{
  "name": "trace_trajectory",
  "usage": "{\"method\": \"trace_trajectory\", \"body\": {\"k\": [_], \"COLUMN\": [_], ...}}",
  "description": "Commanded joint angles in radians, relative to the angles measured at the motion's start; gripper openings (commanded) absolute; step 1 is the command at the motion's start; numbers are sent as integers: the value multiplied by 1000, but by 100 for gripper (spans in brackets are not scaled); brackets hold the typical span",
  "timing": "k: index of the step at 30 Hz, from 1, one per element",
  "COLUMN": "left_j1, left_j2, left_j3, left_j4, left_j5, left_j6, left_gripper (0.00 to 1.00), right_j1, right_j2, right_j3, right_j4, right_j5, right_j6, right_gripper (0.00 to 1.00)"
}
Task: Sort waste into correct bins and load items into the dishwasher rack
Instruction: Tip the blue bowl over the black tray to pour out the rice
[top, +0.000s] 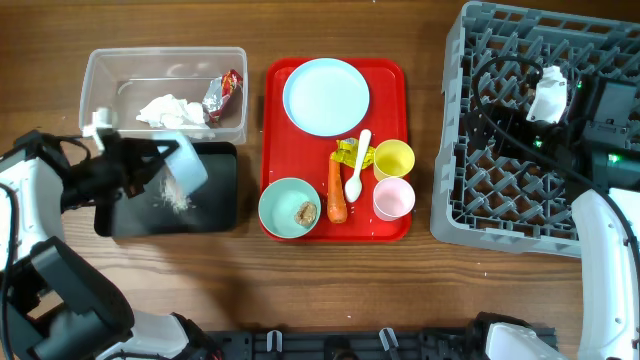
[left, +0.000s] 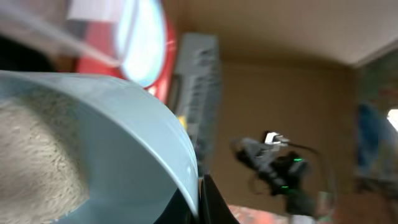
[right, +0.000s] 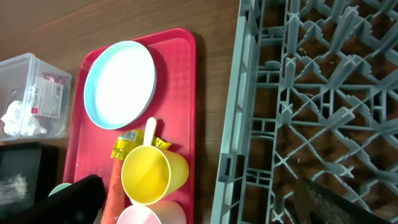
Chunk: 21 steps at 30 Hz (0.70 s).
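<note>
One large square grey plastic pegged rack (top: 500, 190) sits at the right of the wooden bench (top: 420, 290). Right fingers (right: 78, 196) hover over it, spread apart, empty. Flat red plastic tray (top: 385, 75) mid-bench, shallow black rectangular tray (top: 215, 195) just left of it. Pale blue round plate (top: 326, 96) on the red tray's far end. Left fingers (left: 211, 208) clamped on the rim of a pale blue round bowl (top: 187, 165), tilted over the black tray, scattered white rice grains (top: 177, 198) on the tray floor beneath

On my overhead feed I see a flat red rectangular plastic tray (top: 388, 100) lying level near the middle of the brown wood-grain table (top: 340, 290), long sides running front to back. My right wrist feed shows the tray's raised rim and rounded far corner.
</note>
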Motion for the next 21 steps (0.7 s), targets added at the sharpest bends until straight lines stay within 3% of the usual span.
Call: {"method": "trace_trajectory", "body": {"k": [1,7,10,21], "left_j1": [26,26,26,26], "left_j2": [1,1,1,1], "left_j3": [-8,-8,-8,-8], "left_j4": [-4,-50,-82,-124], "left_j5": [150,241,241,241], "left_j6": [30,14,-60,-55], "left_gripper": [4,4,4,4], "right_j1": [-4,-4,-4,-4], "right_j2": [6,6,5,5], "right_j3": [14,14,14,14], "right_j4": [-1,-1,-4,-4], "right_j5": [-16,-16,-16,-16], "right_j6": [13,13,13,12], "right_gripper": [100,100,100,100]}}
